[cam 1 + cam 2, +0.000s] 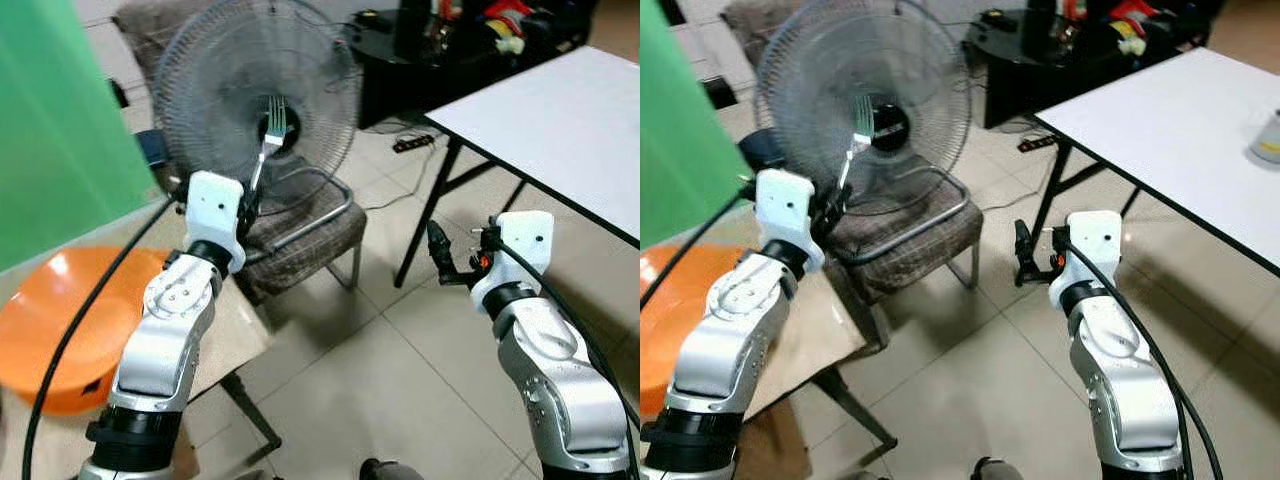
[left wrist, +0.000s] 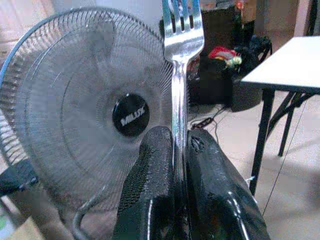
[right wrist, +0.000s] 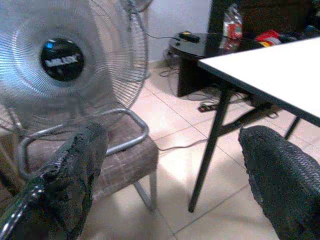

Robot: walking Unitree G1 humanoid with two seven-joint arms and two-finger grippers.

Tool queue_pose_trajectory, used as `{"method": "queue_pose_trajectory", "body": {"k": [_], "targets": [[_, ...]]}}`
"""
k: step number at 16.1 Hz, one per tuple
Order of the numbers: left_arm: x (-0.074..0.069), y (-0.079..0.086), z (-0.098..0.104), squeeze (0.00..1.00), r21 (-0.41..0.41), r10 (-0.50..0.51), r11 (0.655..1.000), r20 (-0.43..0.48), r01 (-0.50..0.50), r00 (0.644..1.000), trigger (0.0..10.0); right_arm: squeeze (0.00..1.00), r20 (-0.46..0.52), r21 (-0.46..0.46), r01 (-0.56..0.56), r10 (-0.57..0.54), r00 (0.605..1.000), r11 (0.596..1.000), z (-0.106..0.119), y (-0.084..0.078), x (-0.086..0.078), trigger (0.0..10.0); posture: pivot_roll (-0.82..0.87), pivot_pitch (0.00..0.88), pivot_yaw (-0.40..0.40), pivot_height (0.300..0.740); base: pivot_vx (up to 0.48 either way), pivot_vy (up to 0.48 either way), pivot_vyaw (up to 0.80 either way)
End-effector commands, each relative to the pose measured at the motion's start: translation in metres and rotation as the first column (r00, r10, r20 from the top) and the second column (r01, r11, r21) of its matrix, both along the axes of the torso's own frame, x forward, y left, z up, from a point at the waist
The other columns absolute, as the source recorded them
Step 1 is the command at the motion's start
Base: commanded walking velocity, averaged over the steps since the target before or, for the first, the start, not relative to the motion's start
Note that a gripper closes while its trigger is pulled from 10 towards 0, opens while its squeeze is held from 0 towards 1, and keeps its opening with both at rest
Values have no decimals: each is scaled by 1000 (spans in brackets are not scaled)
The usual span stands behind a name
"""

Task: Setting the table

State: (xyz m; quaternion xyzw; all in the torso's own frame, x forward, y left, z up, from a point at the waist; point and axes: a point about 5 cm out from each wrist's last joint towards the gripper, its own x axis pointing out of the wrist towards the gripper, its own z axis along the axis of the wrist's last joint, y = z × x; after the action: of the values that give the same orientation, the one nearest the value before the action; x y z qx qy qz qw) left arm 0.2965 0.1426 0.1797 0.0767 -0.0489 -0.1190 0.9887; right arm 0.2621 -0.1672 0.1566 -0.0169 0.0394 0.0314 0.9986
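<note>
Looking through the left eye view, I saw the left gripper (image 1: 247,205) clamped on 1 fork (image 1: 268,140), tines up before the fan (image 1: 255,105), well short of the white table (image 1: 560,130). The right eye view gave me the right gripper (image 1: 1022,250) low beside that table's near edge, holding nothing. In the left wrist view, both fingers (image 2: 150,190) pinched the handle narrowly; I judged a jolt while walking might twist it loose. The right wrist view showed its fingers (image 3: 75,175) wide apart.

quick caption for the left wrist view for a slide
Left gripper fingers clamp an upright fork before a standing fan.
</note>
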Motion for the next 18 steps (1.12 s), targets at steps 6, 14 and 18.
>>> {"method": "queue_pose_trajectory", "body": {"k": [6, 14, 18], "targets": [[-8, 11, -9, 0, 10, 98, 995, -41, -97, 994, 10000, 0, -37, -6, 84, -84, 996, 996, -11, 0, -5, 10000, 31, 0, 41, 740, 0, 0, -800], [-5, -10, -2, 0, -32, -5, 999, -8, 5, 1000, 10000, 0, -32, 19, 101, -100, 994, 995, -9, -5, -13, 10000, 2, 0, 59, 740, 206, 0, -505], [-1, -15, -1, 0, -27, -28, 999, -4, 28, 1000, 10000, 0, -28, 20, 105, -104, 994, 994, -9, -6, -13, 10000, -1, 0, 66, 740, 425, 0, -600]]}}
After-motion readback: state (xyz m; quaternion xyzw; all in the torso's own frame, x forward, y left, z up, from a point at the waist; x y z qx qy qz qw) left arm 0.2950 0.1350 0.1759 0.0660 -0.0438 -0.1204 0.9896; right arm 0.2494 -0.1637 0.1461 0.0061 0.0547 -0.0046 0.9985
